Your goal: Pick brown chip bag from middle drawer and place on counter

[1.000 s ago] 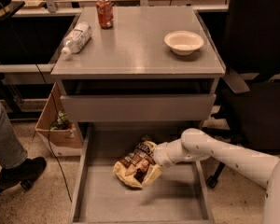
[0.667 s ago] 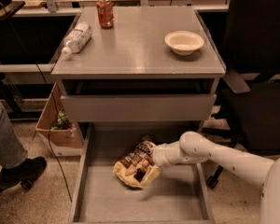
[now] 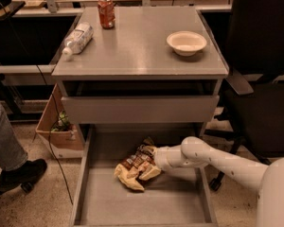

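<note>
Middle drawer (image 3: 102,200), same spot as before: hand (image 3: 154,158) closing on brown chip bag (image 3: 134,167).

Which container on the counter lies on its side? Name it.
The clear bottle at the counter's left edge; can and bowl stand upright. The gripper is in the middle drawer at the chip bag.

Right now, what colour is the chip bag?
The chip bag is dark brown, yellow ends; gripper at it; camera view.
</note>
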Robot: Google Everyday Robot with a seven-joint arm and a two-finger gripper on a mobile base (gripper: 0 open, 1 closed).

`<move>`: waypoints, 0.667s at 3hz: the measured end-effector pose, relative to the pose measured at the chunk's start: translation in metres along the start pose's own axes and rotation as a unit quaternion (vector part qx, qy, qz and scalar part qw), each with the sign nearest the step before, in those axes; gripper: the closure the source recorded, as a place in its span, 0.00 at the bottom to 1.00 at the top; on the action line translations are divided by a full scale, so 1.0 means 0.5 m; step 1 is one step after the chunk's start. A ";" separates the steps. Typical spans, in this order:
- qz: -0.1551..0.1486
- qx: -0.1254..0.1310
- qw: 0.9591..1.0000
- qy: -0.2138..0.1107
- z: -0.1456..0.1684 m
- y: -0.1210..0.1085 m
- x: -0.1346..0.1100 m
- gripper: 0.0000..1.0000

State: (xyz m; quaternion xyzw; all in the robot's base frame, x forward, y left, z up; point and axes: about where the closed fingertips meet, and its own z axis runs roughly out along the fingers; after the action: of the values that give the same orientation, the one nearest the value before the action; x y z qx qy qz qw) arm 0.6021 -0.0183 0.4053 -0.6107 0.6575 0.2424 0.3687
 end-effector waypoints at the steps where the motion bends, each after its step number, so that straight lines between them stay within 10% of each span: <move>1: 0.015 0.013 1.000 0.001 -0.012 0.000 0.022 0.57; 2: 0.028 0.021 0.999 0.009 -0.037 -0.001 0.023 0.81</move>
State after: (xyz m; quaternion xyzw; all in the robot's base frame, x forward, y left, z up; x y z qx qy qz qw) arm 0.5995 -0.0399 0.4075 -0.5863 0.6825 0.2338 0.3685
